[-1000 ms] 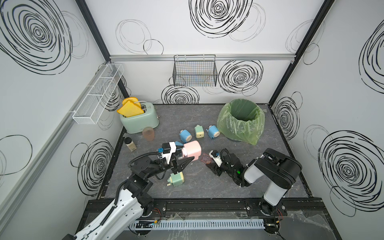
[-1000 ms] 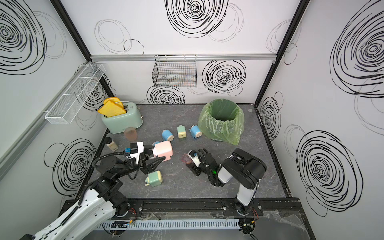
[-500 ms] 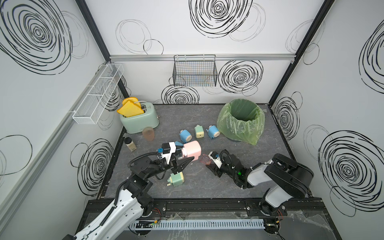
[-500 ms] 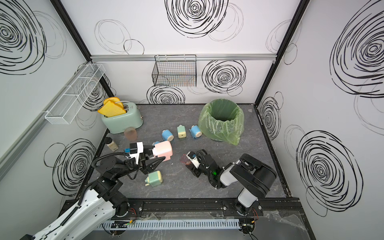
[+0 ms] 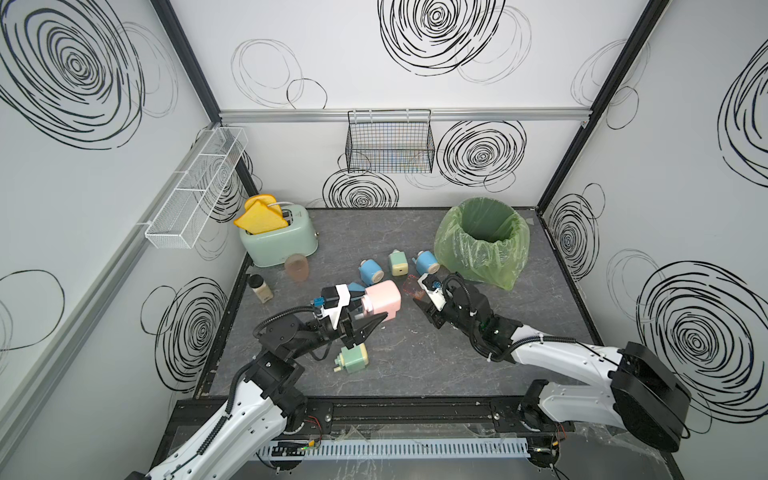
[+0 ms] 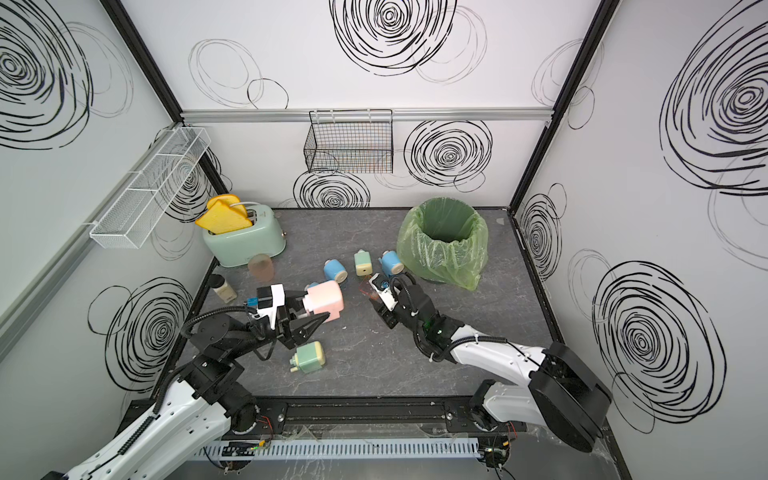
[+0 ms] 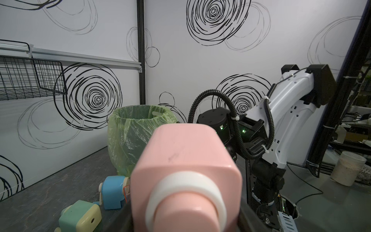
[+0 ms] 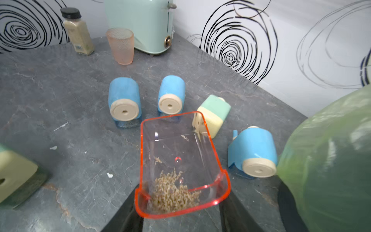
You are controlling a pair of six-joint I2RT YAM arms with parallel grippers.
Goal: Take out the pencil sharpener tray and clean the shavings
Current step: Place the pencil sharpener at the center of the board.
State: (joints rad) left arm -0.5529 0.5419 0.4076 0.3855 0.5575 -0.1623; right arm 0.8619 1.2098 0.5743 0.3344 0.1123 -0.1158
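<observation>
Tray free of the pink sharpener, shavings inside it.

The clear tray (image 8: 174,136) with an orange-red rim hung above the table (image 5: 415,365), between the pink sharpener (image 5: 382,295) and the green-bagged bin (image 5: 457,253). Curly tan shavings (image 8: 172,192) were heaped at its gripped end. The right gripper (image 8: 181,200) pinched that end, one jaw on each side wall, with the right arm bent, its elbow raised high and its forearm sloping down. The left gripper (image 5: 376,309) was clamped around the pink sharpener's body and held it off the surface, with the elbow bent and the forearm roughly level.
</observation>
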